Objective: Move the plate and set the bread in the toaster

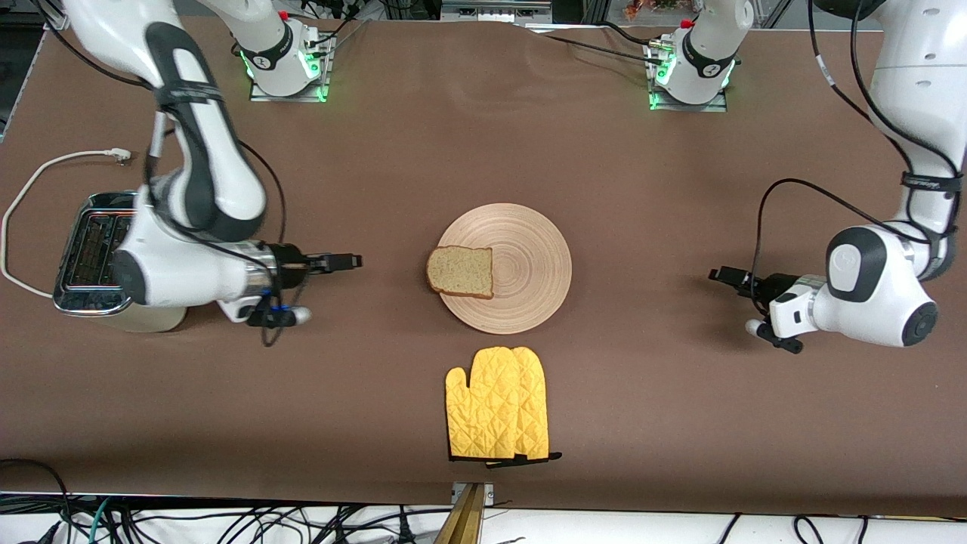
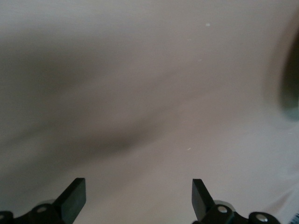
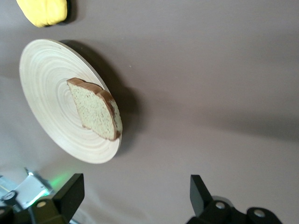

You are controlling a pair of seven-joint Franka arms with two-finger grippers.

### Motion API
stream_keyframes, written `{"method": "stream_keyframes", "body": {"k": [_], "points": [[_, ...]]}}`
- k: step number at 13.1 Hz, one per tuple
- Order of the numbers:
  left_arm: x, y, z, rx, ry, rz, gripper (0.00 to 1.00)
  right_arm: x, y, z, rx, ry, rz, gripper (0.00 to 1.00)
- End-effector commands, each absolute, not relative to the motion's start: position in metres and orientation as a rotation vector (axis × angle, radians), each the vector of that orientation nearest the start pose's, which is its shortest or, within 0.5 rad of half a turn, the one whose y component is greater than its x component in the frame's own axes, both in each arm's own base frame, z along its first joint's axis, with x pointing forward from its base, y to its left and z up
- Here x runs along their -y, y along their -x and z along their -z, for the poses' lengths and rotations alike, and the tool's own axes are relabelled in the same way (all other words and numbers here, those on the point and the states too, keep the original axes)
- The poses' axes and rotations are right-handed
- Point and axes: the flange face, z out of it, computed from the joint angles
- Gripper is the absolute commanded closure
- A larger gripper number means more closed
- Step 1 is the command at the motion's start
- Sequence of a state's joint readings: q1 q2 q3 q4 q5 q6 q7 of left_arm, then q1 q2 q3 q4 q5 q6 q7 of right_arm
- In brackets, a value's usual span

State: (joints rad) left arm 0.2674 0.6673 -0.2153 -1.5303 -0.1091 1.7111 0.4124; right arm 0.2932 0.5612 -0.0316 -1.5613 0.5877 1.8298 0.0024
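Quilted yellow oven mitts (image 1: 498,404) lie flat nearest the camera, close to the counter's (image 1: 680,423) front edge at its middle, their black cuffs toward that edge. Just farther back sits the plate (image 1: 521,257), a round disc of pale wood cut with concentric ring grooves, near the counter's centre and apart from the mitts. On it rests the bread (image 1: 461,271), a square brown speckled slice with a darker crust, lying flat and overhanging the plate's rim on the side toward the right arm's end. Smooth brown counter stretches bare on either side of the plate.

At about the plate's depth the right gripper (image 1: 349,262) hangs over that bare stretch between toaster and plate, fingers (image 3: 70,193) spread and holding nothing. Toward the left arm's end, the left gripper (image 1: 724,275) hangs over bare counter, fingers (image 2: 74,196) released too.

At the right arm's end stands the toaster (image 1: 87,261), chrome-topped with two slots, partly covered by that arm, its white cord (image 1: 30,189) looping toward the counter's edge.
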Motion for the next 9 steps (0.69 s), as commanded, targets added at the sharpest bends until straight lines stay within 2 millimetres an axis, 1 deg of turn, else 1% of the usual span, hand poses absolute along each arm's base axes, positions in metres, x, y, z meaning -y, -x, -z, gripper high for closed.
{"method": "stream_keyframes", "body": {"k": [1, 2, 3, 4, 5, 7, 8, 9], "points": [[-0.015, -0.645, -0.314, -0.437, 3.159, -0.703, 0.00, -0.258, -0.630, -0.283, 0.030, 2.602, -0.453, 0.00], [-0.003, -0.640, -0.336, -0.417, 3.035, -0.712, 0.00, -0.267, -0.628, -0.271, 0.009, 2.576, -0.461, 0.00], [0.000, -0.634, -0.362, -0.323, 2.967, -0.695, 0.00, -0.277, -0.626, -0.263, -0.003, 2.559, -0.455, 0.00], [0.001, -0.630, -0.391, -0.207, 2.955, -0.643, 0.00, -0.288, -0.624, -0.255, 0.003, 2.566, -0.444, 0.00], [0.003, -0.625, -0.427, -0.136, 2.961, -0.557, 0.00, -0.298, -0.621, -0.246, 0.011, 2.577, -0.430, 0.00], [0.011, -0.611, -0.502, -0.106, 2.979, -0.364, 0.00, -0.313, -0.616, -0.227, 0.008, 2.586, -0.421, 0.00], [0.013, -0.603, -0.534, -0.095, 3.000, -0.261, 0.00, -0.319, -0.614, -0.220, 0.001, 2.585, -0.412, 0.00], [0.031, -0.587, -0.566, -0.130, 3.007, -0.185, 0.00, -0.324, -0.612, -0.210, -0.002, 2.593, -0.402, 0.00]]}}
